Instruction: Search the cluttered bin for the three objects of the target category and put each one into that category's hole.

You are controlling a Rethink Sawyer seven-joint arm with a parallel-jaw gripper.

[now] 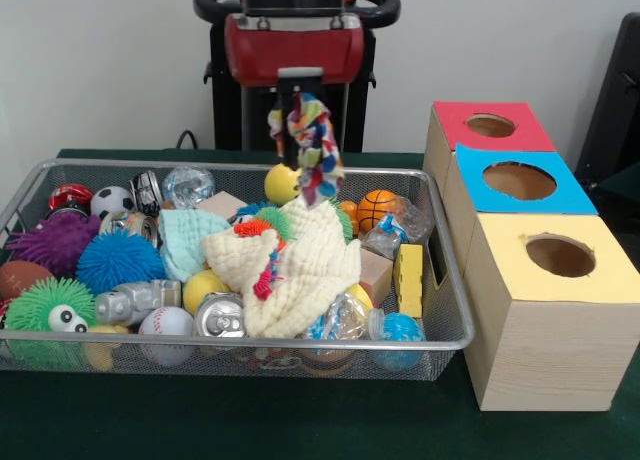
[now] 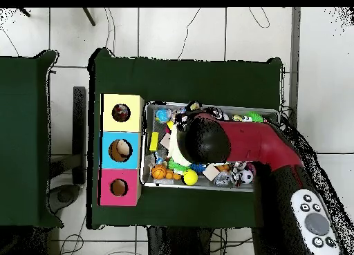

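My gripper (image 1: 299, 92) hangs above the middle of the wire mesh bin (image 1: 445, 315). It is shut on a spotted cloth piece (image 1: 312, 145), white with red, blue, yellow and green, which dangles clear above the clutter. The yellow-topped box stands to the right of the bin, nearest the camera, with its round hole (image 1: 560, 256). In the overhead view the red arm (image 2: 235, 142) covers much of the bin (image 2: 207, 104) and hides the gripper. There the yellow box's hole (image 2: 121, 112) shows something dark inside. I see no other spotted cloth among the clutter.
The bin holds a cream waffle cloth (image 1: 300, 265), a pale blue cloth (image 1: 190, 238), spiky balls, cans and small sports balls. The blue-topped box (image 1: 520, 180) and red-topped box (image 1: 490, 126) stand behind the yellow one. The blue hole (image 2: 119, 150) shows a pale tan thing inside.
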